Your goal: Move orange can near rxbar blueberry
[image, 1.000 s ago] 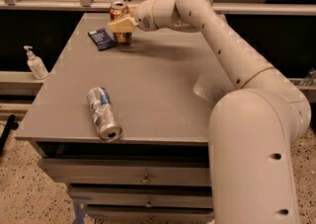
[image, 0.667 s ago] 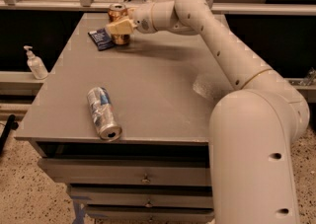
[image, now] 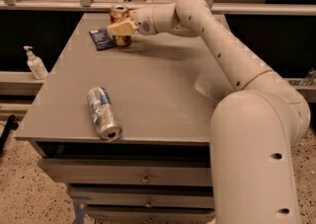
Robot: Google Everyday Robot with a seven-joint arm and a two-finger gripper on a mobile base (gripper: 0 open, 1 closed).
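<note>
Orange can upright, long axis vertical, silver top up, at far side of table. Open gripper is around its middle from the right; bar just left.

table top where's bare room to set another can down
Bare: the middle of the table, between the lying silver-and-blue can and the arm. Crowded: far left, gripper at the orange can beside the rxbar blueberry.

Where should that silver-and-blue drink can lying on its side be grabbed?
Mid-body, from above, closing across its round sides: the silver-and-blue drink can lies flat, ends pointing front and back. The end effector is far off, at the upright copper-orange can.
</note>
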